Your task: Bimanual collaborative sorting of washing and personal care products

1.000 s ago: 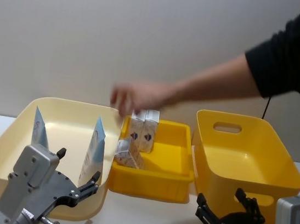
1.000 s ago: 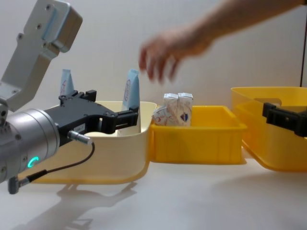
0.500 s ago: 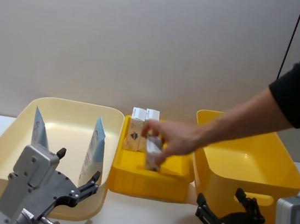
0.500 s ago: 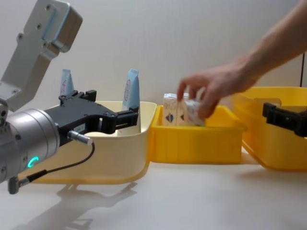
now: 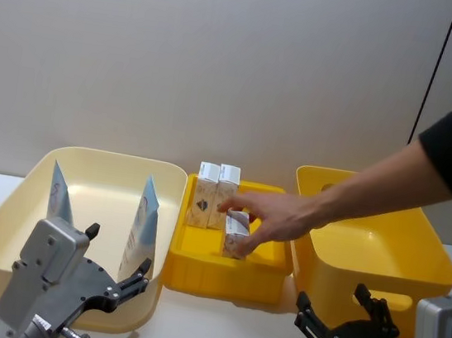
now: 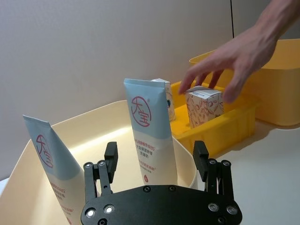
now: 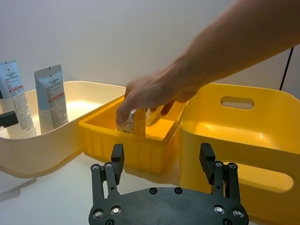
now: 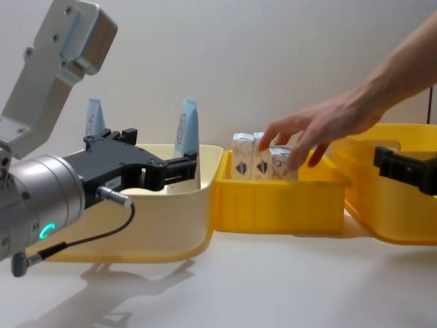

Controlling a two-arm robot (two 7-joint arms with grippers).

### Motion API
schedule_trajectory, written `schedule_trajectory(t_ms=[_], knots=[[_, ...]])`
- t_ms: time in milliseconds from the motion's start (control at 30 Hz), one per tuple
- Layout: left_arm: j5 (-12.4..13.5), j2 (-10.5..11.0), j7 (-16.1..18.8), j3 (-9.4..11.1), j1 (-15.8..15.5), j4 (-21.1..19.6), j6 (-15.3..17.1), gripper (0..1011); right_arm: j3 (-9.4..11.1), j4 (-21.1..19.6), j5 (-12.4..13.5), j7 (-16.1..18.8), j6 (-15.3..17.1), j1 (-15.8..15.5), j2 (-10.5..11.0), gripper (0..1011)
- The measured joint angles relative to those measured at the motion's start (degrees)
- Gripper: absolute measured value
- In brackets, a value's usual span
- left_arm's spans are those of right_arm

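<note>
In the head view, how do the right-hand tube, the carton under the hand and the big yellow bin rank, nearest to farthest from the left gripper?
From the left gripper:
1. Tube, in the cream bin, just ahead.
2. Carton, in the middle bin, under the hand.
3. Big yellow bin, far right.

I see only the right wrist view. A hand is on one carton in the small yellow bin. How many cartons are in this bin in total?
Observer: Three. Two cartons stand at the back wall of the small yellow bin; the hand rests on the third carton, in front of them.
Operator: And the left gripper?
Observer: The left gripper hovers open and empty at the near side of the cream bin, facing the two tubes.
Operator: Is my right gripper near the hand?
Observer: No. The right gripper is low, before the large yellow bin, apart from the hand.
</note>
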Motion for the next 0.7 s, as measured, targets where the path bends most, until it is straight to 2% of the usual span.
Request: schedule_trajectory(t_ms=[700], knots=[[0.00, 0.00, 0.00, 0.00, 0.00, 0.00, 0.00, 1001, 0.00, 0.00, 0.00, 0.00, 0.00, 0.00, 0.00, 1001]])
